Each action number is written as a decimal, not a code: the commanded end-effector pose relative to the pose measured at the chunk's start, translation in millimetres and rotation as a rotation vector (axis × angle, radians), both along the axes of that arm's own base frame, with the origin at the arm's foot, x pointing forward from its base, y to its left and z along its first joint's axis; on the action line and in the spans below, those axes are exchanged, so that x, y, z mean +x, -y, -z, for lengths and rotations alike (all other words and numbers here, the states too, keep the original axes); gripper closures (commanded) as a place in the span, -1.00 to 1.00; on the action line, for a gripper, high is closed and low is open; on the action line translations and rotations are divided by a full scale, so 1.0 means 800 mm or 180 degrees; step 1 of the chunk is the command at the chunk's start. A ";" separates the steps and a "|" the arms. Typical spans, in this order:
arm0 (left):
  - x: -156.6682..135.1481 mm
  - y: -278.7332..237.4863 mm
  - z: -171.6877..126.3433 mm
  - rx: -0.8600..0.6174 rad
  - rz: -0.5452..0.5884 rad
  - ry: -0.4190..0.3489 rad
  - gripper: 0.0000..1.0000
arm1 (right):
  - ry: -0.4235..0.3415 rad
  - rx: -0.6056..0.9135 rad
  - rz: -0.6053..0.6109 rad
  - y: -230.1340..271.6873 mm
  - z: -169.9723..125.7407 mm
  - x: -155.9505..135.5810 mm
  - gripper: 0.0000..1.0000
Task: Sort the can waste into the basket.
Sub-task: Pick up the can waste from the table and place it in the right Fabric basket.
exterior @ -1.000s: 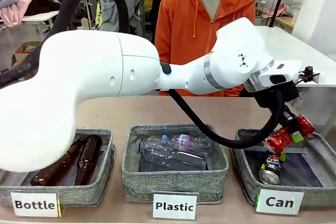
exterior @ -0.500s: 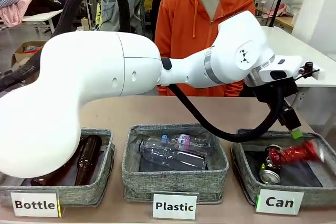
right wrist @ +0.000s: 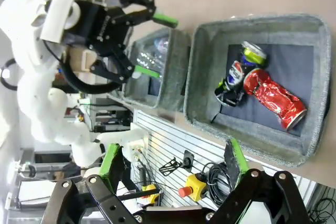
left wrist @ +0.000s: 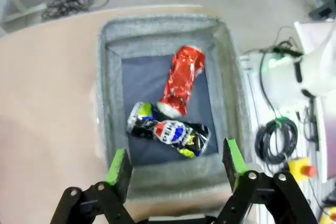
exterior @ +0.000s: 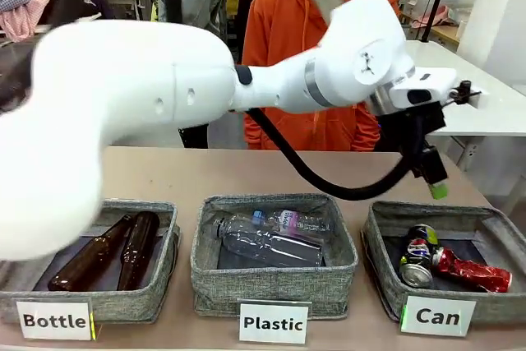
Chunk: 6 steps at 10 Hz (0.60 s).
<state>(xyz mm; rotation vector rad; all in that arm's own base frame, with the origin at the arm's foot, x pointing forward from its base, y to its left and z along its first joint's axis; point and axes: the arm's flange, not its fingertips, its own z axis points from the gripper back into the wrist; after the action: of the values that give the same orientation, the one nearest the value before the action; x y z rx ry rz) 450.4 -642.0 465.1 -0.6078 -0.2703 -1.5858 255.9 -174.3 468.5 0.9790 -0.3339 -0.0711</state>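
The crushed red can (exterior: 471, 272) lay lengthwise along the woven grey basket's (exterior: 386, 228) dark floor, touching the dark can (exterior: 417, 256); both the left pincer (left wrist: 176, 163) and the right pincer (right wrist: 173, 163) stood released.

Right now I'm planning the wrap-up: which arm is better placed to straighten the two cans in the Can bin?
Probably the left: its tool hangs open directly above the basket, over the red can and dark can.

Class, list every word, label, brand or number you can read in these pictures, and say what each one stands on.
"Bottle": white label on the grey woven bin holding brown glass bottles.
"Plastic": white label on the middle grey bin holding clear plastic bottles.
"Can": white label on the grey woven basket.
Print on the crushed red-and-white can and the dark blue-green can: too blurred to read.
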 end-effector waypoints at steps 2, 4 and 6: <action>-0.031 -0.140 -0.027 0.0175 -0.0122 -0.0216 -0.79 | -0.0009 -0.0169 -0.0373 -0.041 -0.016 0.079 -1.00; -0.043 -0.232 -0.036 0.0072 -0.0428 -0.0408 -0.79 | 0.0117 -0.0235 -0.0670 -0.087 -0.023 0.134 -1.00; -0.046 -0.347 -0.043 -0.0250 -0.0990 -0.0662 -0.79 | 0.0293 -0.0158 -0.1049 -0.132 -0.020 0.208 -1.00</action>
<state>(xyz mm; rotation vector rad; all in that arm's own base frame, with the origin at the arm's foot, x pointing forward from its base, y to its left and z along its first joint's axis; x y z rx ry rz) 455.8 -427.0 503.4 -0.6812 -0.1971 -1.2706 392.3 -64.0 489.5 0.9491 -0.2373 0.2166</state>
